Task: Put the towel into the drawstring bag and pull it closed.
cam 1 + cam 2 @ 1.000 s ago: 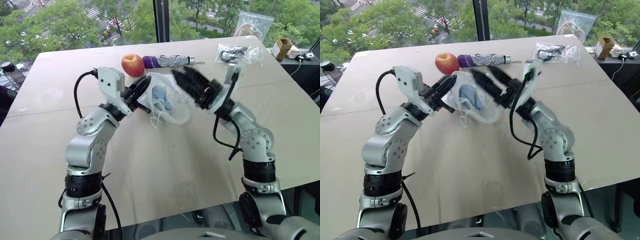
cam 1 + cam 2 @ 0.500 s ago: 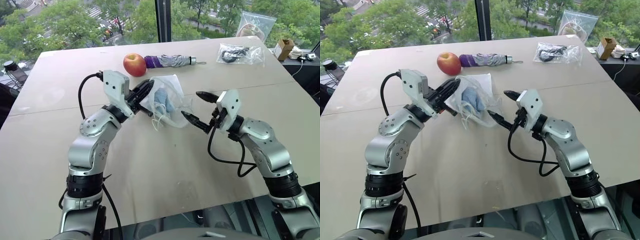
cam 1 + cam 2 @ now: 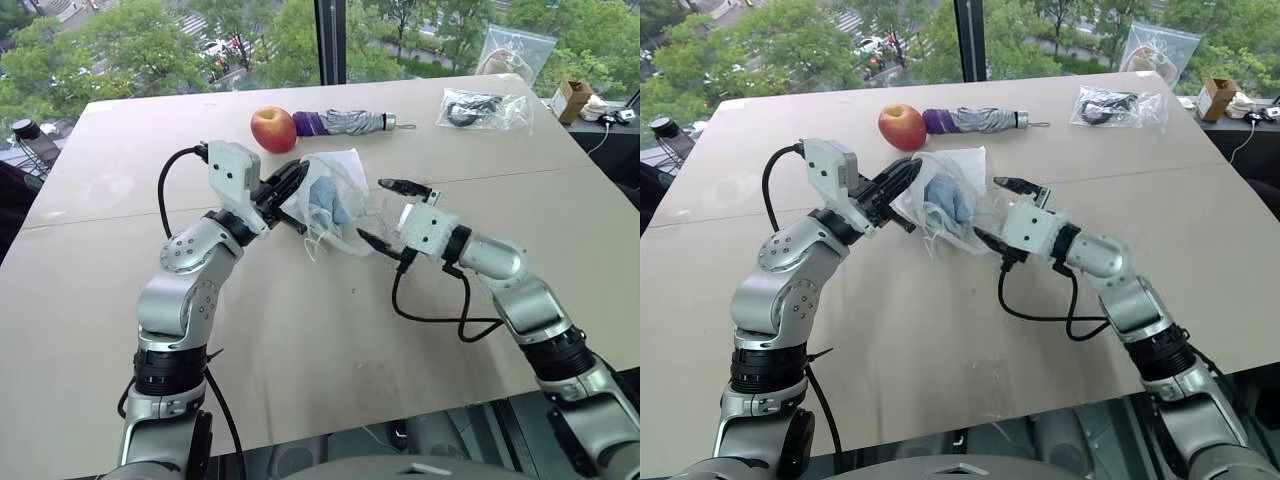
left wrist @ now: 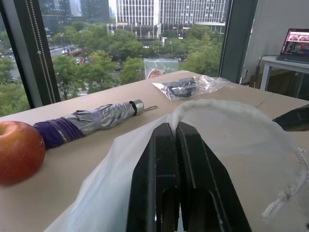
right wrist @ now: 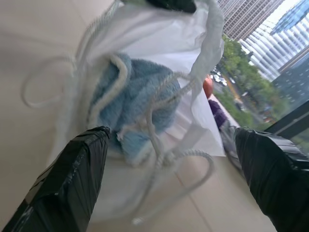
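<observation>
Right wrist view showed the towel [image 5: 133,104] sitting inside the drawstring bag [image 5: 159,38], light-blue terry visible through the thin white fabric, with loops of white cord [image 5: 188,159] trailing across it and down toward the table [image 3: 330,340]. The bag was held up off the tabletop near the middle of the table. The left gripper [image 4: 175,140] had its two black fingers pressed tight together, pinching the bag's upper edge. The right gripper [image 3: 385,212] faced the bag's mouth from the other side with its fingers spread wide, one above and one below, holding nothing; the bag and cords lay between and just beyond them. Behind the bag, an apple [image 3: 273,129] touched a folded umbrella [image 3: 345,123]. Farther back lay a plastic bag of dark cables [image 3: 480,108].
</observation>
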You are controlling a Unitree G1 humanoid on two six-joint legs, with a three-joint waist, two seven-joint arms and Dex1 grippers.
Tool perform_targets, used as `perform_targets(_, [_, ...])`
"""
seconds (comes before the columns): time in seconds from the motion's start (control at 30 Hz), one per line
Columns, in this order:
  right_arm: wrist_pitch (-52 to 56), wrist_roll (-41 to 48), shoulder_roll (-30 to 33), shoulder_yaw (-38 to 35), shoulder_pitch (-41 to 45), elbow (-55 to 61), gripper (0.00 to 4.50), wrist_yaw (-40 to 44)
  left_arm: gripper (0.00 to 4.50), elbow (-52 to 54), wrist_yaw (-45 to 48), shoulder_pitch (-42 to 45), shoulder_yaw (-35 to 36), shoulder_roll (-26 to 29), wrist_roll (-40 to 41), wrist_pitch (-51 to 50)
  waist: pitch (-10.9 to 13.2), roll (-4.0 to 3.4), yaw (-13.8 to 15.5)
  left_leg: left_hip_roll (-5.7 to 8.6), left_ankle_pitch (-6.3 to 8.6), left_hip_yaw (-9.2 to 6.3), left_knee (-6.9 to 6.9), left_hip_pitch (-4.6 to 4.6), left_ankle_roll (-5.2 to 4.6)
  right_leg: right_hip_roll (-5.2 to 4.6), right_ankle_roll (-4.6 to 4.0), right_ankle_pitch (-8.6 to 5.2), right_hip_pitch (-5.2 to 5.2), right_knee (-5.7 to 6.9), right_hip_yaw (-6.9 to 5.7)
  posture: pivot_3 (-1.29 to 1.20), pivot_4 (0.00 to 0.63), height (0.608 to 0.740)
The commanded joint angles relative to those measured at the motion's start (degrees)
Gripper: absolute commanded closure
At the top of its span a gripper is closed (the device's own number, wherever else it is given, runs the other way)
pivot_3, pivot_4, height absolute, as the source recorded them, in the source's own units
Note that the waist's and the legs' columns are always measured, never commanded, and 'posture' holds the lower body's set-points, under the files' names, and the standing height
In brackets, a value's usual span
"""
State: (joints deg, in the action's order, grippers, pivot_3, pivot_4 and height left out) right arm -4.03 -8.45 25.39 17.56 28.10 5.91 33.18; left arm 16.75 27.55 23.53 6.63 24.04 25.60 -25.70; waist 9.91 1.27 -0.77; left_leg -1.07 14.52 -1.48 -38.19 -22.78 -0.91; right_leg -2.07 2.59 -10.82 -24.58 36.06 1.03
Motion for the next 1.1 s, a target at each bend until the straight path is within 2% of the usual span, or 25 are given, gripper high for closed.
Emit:
perform_targets(0.03, [-5.5, -7.3, 0.0, -0.8, 1.5, -1.1, 0.1, -6.7, 4.5, 0.9, 0.3, 0.4, 0.3, 0.1, -0.2, 1.1, 0.0, 0.0, 0.0, 0.0, 0.0, 0.0, 0.0, 0.0, 0.0, 0.0, 0.0, 0.0, 0.0, 0.0, 0.0, 0.0, 0.15, 0.74])
perform_targets(0.2, [-7.6, -13.2, -2.9, -3.1, 3.0, -1.8, 0.1, -16.3, 4.5, 0.6, 0.5, 0.3, -0.3, -0.2, -0.4, 1.3, 0.0, 0.0, -0.1, 0.0, -0.01, 0.03, 0.0, 0.0, 0.01, 0.0, -0.01, 0.01, -0.01, 0.01, 0.05, 0.0, 0.15, 0.74])
perform_targets(0.4, [-12.4, -11.5, -9.2, -8.2, 2.1, 1.7, 0.1, -26.7, 4.5, 0.4, 0.7, 0.4, -0.4, -0.5, -0.8, 1.6, 0.0, 0.0, 0.0, 0.0, -0.01, 0.0, 0.01, -0.01, 0.01, 0.0, -0.02, 0.01, 0.0, 0.0, 0.03, 0.0, 0.15, 0.74])
perform_targets(0.53, [-13.3, -10.3, -10.0, -12.1, 0.6, 2.6, 0.1, -29.6, 4.5, 0.4, 0.7, 0.2, -0.3, -0.6, -0.9, 1.5, 0.0, 0.01, 0.1, 0.04, 0.0, 0.01, 0.0, -0.02, 0.01, -0.06, -0.02, 0.01, 0.01, -0.02, 0.05, 0.0, 0.15, 0.74])
perform_targets(0.63, [-9.3, -8.7, -10.1, -14.7, -0.1, 1.1, 0.1, -29.7, 4.5, 0.5, 0.8, 0.1, -0.3, -0.8, -1.0, 1.5, 0.0, 0.01, 0.0, 0.06, 0.0, 0.03, -0.01, -0.02, 0.01, -0.07, -0.02, 0.01, 0.02, -0.02, 0.06, 0.0, 0.15, 0.74])
perform_targets(0.7, [-4.8, -5.5, -11.0, -16.0, -0.6, -0.3, 0.1, -28.3, 4.5, 0.3, 0.8, 0.2, -0.3, -0.9, -1.1, 1.5, 0.0, 0.01, 0.0, 0.06, 0.0, 0.05, -0.01, 0.0, 0.01, -0.07, -0.03, 0.02, 0.02, -0.01, 0.08, 0.0, 0.15, 0.74])
perform_targets(0.8, [4.9, 6.3, -13.4, -17.7, -2.1, -0.3, 0.1, -21.2, 4.5, 0.1, 0.9, 0.3, -0.3, -1.0, -1.3, 1.5, 0.0, 0.01, -0.1, 0.03, 0.0, 0.02, -0.01, 0.04, 0.01, -0.04, -0.05, 0.03, 0.02, 0.05, 0.06, 0.0, 0.15, 0.74])
perform_targets(0.97, [12.0, 17.8, -5.4, -14.6, -7.8, 3.8, 0.1, -0.8, 4.5, -0.1, 1.1, 0.3, -0.2, -1.0, -1.5, 1.6, 0.0, -0.01, 0.1, 0.02, 0.0, -0.02, 0.0, 0.01, -0.01, -0.03, -0.05, 0.02, 0.03, 0.06, 0.0, 0.0, 0.15, 0.74])
perform_targets(1.1, [18.9, 25.0, -1.9, -14.1, -9.8, 7.6, 0.1, 6.2, 4.5, -0.2, 1.3, 0.3, -0.1, -0.9, -1.6, 1.6, 0.0, -0.01, -0.1, 0.04, 0.01, 0.02, -0.01, -0.02, -0.01, -0.05, -0.04, 0.02, 0.04, -0.02, 0.03, 0.0, 0.15, 0.74])
